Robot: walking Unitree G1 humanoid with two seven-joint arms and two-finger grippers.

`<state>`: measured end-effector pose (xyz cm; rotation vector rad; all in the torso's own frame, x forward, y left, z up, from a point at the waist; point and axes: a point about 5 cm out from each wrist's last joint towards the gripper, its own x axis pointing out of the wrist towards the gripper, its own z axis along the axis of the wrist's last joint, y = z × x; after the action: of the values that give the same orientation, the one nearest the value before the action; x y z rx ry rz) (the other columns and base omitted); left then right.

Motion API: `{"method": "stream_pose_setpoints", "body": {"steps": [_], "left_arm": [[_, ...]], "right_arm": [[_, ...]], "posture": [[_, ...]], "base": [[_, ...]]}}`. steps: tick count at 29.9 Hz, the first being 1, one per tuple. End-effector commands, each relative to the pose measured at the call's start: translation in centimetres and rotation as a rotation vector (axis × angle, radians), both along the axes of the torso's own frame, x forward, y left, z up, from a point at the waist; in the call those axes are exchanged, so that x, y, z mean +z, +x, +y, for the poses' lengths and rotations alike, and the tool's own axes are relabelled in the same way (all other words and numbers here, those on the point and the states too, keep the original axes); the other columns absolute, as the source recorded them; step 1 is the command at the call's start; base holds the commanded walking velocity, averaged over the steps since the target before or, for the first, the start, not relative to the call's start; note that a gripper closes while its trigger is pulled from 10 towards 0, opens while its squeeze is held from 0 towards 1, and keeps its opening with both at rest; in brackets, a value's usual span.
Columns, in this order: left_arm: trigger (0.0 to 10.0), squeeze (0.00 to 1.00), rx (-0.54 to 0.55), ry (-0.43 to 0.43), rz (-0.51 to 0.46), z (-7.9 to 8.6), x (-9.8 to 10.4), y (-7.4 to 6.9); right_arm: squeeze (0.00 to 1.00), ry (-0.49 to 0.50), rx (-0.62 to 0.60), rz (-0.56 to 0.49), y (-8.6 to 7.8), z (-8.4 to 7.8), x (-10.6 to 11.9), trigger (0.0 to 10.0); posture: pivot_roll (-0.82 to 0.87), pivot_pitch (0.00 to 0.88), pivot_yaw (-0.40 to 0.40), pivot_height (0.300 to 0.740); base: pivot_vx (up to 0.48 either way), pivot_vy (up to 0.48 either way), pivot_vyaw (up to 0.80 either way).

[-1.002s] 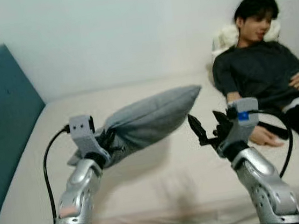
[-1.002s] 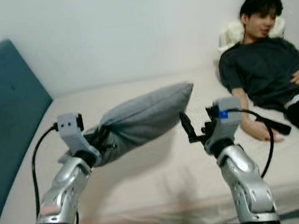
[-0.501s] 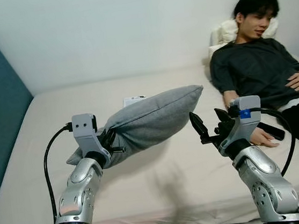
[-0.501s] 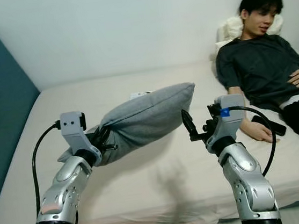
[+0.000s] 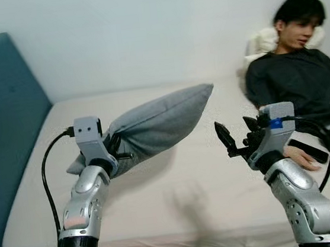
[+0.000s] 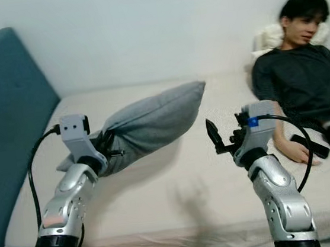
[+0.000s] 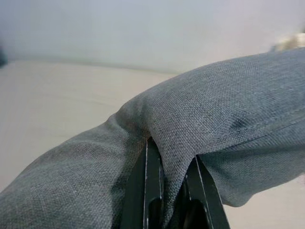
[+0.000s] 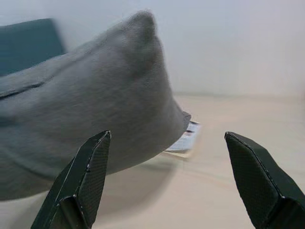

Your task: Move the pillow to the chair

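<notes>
two black fingers (image 7: 153, 191) of the left gripper (image 5: 116, 154) are pinched together on a fold of the grey pillow (image 5: 153, 125), with the fabric bunched up between them in the left wrist view. the pillow is held by one end and is raised above the bed (image 5: 185, 198) — its free corner sticks out toward the robot's right and upward, and a soft shadow is cast on the beige sheet below it.

the right gripper (image 5: 234, 141) is kept near the pillow's free end but apart from it; its fingers (image 8: 81, 183) are spread wide and nothing is held between them. in the right wrist view the pillow's end is seen beyond the spread fingers, and a small white object (image 8: 186, 140), blurred, is seen lying on the sheet behind the pillow.

a teal upholstered headboard (image 5: 5, 130) is stood at the robot's left side of the bed, against a pale wall (image 5: 142, 30). on the right side a person (image 5: 303, 78) in a dark shirt is reclined against a white pillow (image 5: 263, 41) — one hand is rested on the sheet just beyond the right arm, and a dark flat object (image 5: 310, 150), not clearly made out, lies beside that hand.
</notes>
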<state>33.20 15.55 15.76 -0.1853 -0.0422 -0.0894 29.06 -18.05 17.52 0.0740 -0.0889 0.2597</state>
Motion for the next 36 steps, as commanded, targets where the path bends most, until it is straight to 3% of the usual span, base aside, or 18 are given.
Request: {"method": "stream_pose_setpoints", "body": {"steps": [1, 13, 22, 36], "left_arm": [[10.0, 0.00, 0.033, 0.009, -0.088, 0.6, 1.7, 0.0], [10.0, 0.00, 0.083, 0.017, -0.067, 1.1, 1.6, 0.2], [10.0, 0.00, 0.105, 0.069, -0.060, 1.2, 1.5, 0.0], [10.0, 0.00, 0.129, 0.060, -0.004, 1.9, 1.1, -0.2]], "right_arm": [[0.00, -0.008, 0.017, -0.013, 0.0, 0.4, 0.2, 10.0], [0.00, -0.013, 0.042, -0.009, -0.1, 0.6, 0.0, 10.0], [0.00, -0.012, 0.065, 0.003, -0.4, 0.9, -0.4, 10.0], [0.00, -0.013, 0.063, 0.004, -0.5, 0.7, -0.3, 10.0]], "posture": [[-0.11, 0.019, 0.038, 0.740], [-0.11, 0.004, 0.040, 0.740], [-0.10, 0.012, 0.047, 0.740], [-0.10, 0.015, 0.050, 0.740]], "base": [[0.000, 0.000, 0.80], [0.000, 0.000, 0.80], [0.000, 0.000, 0.80], [0.000, 0.000, 0.79]]}}
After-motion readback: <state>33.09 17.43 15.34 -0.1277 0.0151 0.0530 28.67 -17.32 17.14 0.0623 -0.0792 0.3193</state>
